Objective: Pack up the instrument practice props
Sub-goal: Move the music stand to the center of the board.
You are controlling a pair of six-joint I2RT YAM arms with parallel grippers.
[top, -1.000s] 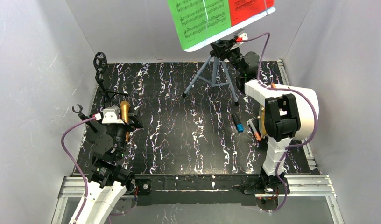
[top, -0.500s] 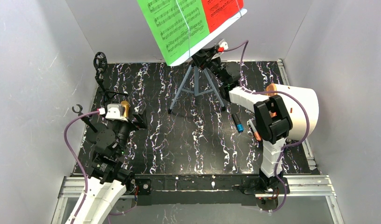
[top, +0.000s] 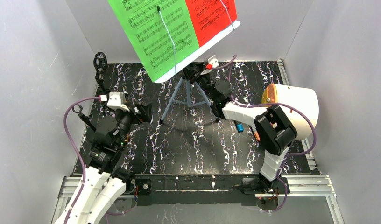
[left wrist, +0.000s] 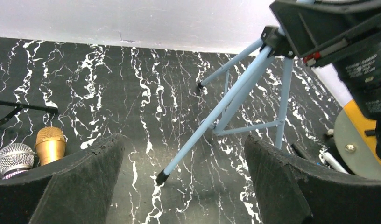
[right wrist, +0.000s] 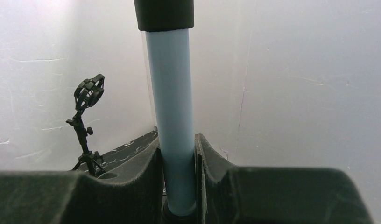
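Mic mounts stand farthest left on the black, white-veined surface (top: 198, 140): a thin black mic mount with a round cage (top: 101, 60) near the back corner, and a thin black mic mount with an open clip (top: 77, 109) nearer the front, beside the left arm's purple cable. In the left wrist view, two microphones lie side by side on the surface just beside the left finger. One is the purple glitter microphone (left wrist: 14, 158), of which little more than its silver mesh head shows, and the other is the gold microphone (left wrist: 51, 144).

The left pincer (left wrist: 182, 137) is released, its dark padded fingers spread wide and grasping nothing. It faces the pale blue music stand (left wrist: 216, 113), and one tripod leg slants down across the gap between the fingers to a black foot.

From above, the stand leans with its rack tipped toward the left. The green score sheet (top: 151, 32) lies on the rack's left half and the red score sheet (top: 209, 16) on the right.

The right pincer (right wrist: 178, 144) is clenched on the stand's pale blue pole, one finger pressed against each side just under the black collar.

Further right, a small blue-tipped cylinder (top: 239, 127) lies on the surface next to the right arm.
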